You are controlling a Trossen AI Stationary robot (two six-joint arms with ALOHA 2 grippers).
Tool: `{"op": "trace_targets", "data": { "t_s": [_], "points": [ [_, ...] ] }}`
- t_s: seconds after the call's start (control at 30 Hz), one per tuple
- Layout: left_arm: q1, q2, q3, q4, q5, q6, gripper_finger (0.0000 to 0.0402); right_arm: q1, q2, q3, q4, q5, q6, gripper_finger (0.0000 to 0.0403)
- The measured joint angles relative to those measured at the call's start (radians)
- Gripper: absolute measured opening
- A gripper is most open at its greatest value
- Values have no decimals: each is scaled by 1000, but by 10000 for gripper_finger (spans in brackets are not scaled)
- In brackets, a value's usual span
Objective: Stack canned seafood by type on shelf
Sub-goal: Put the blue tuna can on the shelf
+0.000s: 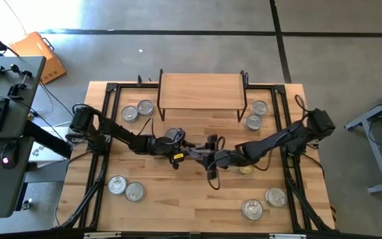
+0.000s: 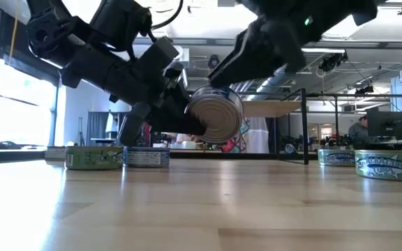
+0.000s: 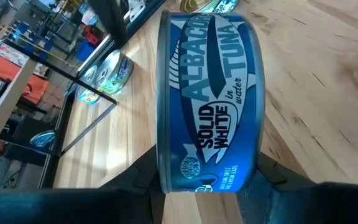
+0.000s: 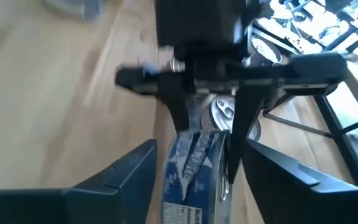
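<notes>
**A:** Start with the big picture. Why is everything laid out this way?

**B:** The shelf [image 1: 201, 89] stands bare at the far edge of the table [image 1: 197, 202], while the tins sit in small groups on the tabletop: a pair [image 1: 136, 110] near the shelf's left legs, a pair [image 1: 256, 114] by its right legs, a pair [image 1: 125, 188] at the near left and a pair [image 1: 264, 203] at the near right. My guess is that sorting by type has hardly begun, since nothing is on the shelf yet.

**B:** Both arms meet at mid-table, just in front of the shelf.

**A:** Why together?

**B:** It looks like a handover. One blue-labelled tuna can [image 3: 209, 99] hangs on edge above the wood between them (the low view shows its silver lid facing the camera, clear of the table).

**A:** And the claws?

**B:** The left gripper [image 3: 207, 177] is part-closed, its fingers [image 3: 143, 180] pressed on the can's flat lid and base, so it carries the can. The right gripper [image 4: 194, 168] stands wide, its fingers [image 4: 132, 171] either side of the same can without pinching it, as far as I can judge.

**A:** So the left has it?

**B:** I'd say so. Turning it on edge probably lets the right arm take it before setting it flat on the shelf.
</notes>
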Motion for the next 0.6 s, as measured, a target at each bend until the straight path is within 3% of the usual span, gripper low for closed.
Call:
{"op": "trace_targets", "data": {
  "t_s": [0.23, 0.37, 0.5, 0.6],
  "points": [
    [2, -2, 0, -2, -14, -1, 129, 1, 109, 60, -51, 212, -4, 236],
    [0, -3, 1, -9, -4, -44, 134, 3, 114, 78, -73, 186, 35, 202],
    [0, -4, 4, -41, -16, -86, 156, 20, 106, 107, -153, 178, 94, 124],
    [-4, -15, 3, -102, -99, -104, 177, 45, 84, 158, -299, 182, 158, 121]
  ]
}}
